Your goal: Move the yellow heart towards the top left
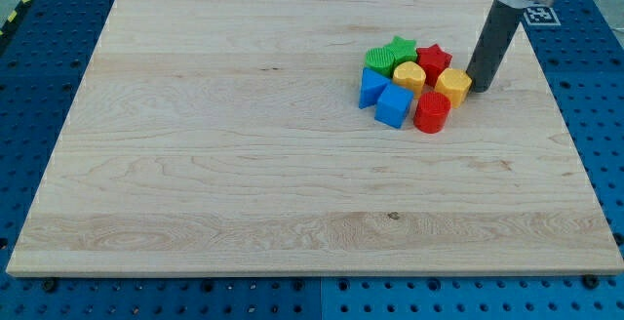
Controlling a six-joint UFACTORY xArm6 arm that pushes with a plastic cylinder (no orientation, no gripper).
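Note:
The yellow heart (409,75) sits in the middle of a tight cluster of blocks at the board's upper right. Around it are a green star (400,49), a green round block (379,62), a red star (434,59), a yellow hexagon (453,84), a blue triangle (370,86), a blue cube (394,105) and a red cylinder (431,112). My tip (478,90) rests on the board just right of the yellow hexagon, close to or touching it. The hexagon lies between the tip and the heart.
The wooden board (244,164) lies on a blue perforated table (604,115). The rod comes down from the view's top right corner.

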